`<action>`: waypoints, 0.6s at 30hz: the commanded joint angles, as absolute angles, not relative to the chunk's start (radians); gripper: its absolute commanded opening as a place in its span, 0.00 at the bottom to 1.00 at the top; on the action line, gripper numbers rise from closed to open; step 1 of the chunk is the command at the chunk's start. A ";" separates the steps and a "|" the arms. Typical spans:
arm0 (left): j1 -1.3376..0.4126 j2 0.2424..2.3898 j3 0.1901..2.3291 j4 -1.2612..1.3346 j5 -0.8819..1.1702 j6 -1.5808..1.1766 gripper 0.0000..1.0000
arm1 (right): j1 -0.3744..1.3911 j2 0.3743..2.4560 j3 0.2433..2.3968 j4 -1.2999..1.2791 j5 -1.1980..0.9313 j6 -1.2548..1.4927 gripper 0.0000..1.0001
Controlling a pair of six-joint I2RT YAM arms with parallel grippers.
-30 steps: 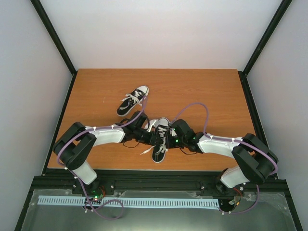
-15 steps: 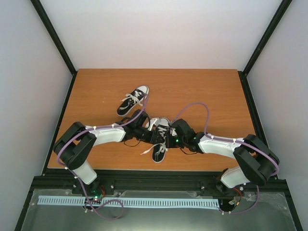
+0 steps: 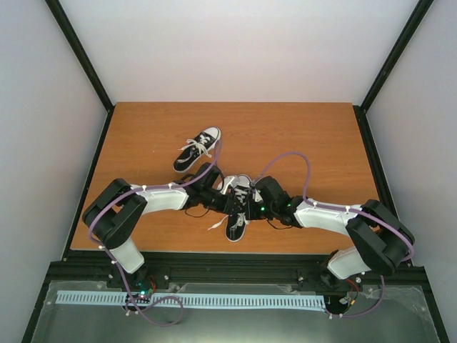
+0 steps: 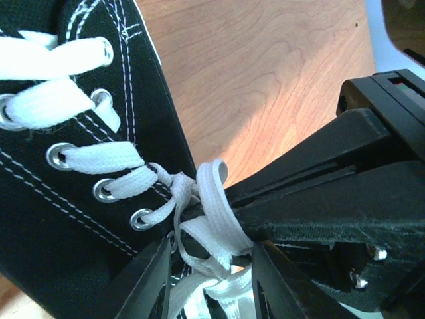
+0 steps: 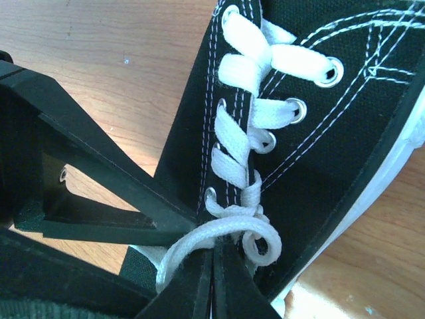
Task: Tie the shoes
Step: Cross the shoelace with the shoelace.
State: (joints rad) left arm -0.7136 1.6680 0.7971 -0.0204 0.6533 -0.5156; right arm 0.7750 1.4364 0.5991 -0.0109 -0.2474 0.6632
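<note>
The near shoe point(image 3: 238, 209), a black sneaker with white laces, lies between my two grippers. The second shoe point(image 3: 198, 148) lies farther back on the left, with its laces in a bow. My right gripper point(image 5: 212, 244) is shut on a loop of the white lace point(image 5: 229, 229) at the top eyelets of the near shoe point(image 5: 312, 133). My left gripper point(image 4: 210, 249) is open, its fingers point(image 4: 149, 279) on either side of the same lace bundle point(image 4: 216, 219) without pinching it. The right gripper's black fingers point(image 4: 312, 199) reach in from the right and meet the lace there.
The wooden table point(image 3: 300, 136) is walled by black posts at its corners. A loose lace end point(image 3: 216, 224) trails left of the near shoe. Purple cables point(image 3: 289, 158) arch over both arms.
My left gripper has edged a little right, closer in against the near shoe's laces. The shoe has not moved. The right gripper keeps its hold.
</note>
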 commanded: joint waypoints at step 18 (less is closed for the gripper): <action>-0.718 1.701 0.827 0.052 0.666 -0.540 0.01 | 0.782 1.423 0.584 0.046 -0.277 0.685 0.03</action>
